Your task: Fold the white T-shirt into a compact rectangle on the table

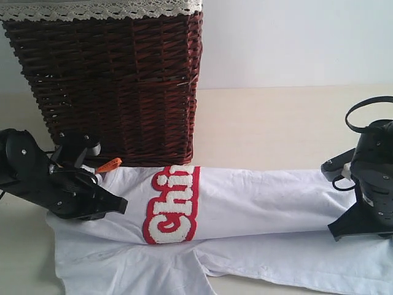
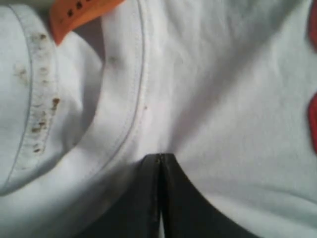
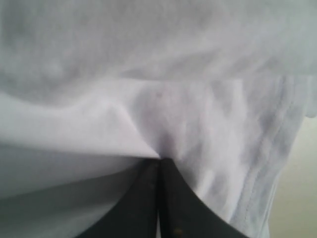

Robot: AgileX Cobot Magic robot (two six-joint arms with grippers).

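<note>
The white T-shirt (image 1: 258,200) lies partly folded on the table (image 1: 276,117) just in front of the dark wicker basket (image 1: 110,80), its orange neck tag (image 1: 109,165) near the basket's base. The left gripper (image 2: 159,157), beside that tag, has its fingers (image 2: 143,198) pinched together on cloth by the collar (image 2: 124,124). The right gripper (image 3: 159,159), well off to the basket's right, likewise clamps the shirt's fabric.

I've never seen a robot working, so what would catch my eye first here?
Probably the fuzzy white lettering edged in red on the white T-shirt, lying partly folded on the pale table. Behind it stands a dark wicker basket; the left arm and right arm pinch the cloth at either end, jaws shut.
</note>
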